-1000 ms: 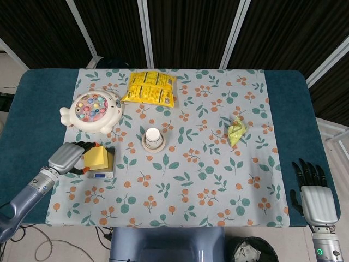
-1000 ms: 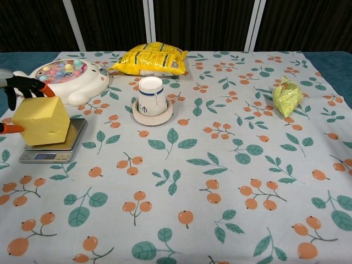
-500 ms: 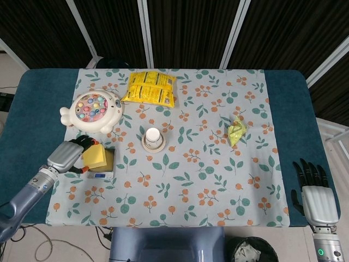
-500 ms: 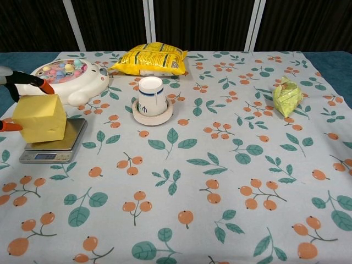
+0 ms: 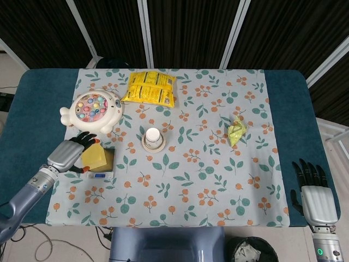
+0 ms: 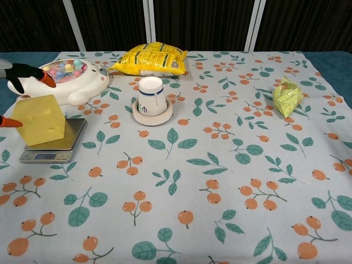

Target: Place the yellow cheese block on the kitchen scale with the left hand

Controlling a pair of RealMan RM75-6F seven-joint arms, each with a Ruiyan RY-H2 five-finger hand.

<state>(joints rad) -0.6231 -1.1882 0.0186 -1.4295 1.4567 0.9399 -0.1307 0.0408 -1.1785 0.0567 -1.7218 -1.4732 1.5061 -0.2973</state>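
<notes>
The yellow cheese block (image 5: 97, 158) (image 6: 38, 120) stands on the small silver kitchen scale (image 5: 101, 174) (image 6: 45, 155) at the table's left side, slightly turned. My left hand (image 5: 68, 155) is just to the left of it, fingers spread. In the chest view its black, orange-tipped fingers (image 6: 26, 75) are raised clear above the block, while the thumb tip sits by the block's left edge. My right hand (image 5: 317, 197) hangs off the table's right front corner, fingers apart, holding nothing.
A white fish-shaped toy (image 5: 91, 111) sits behind the scale. A yellow snack bag (image 5: 149, 88) lies at the back. A paper cup (image 5: 154, 137) stands upside down on a round coaster mid-table. A crumpled yellow-green packet (image 5: 236, 131) lies to the right.
The left hand's fingers have lifted off and spread away from the cheese block, which has settled on the scale, a little further left. The right hand has not moved.
</notes>
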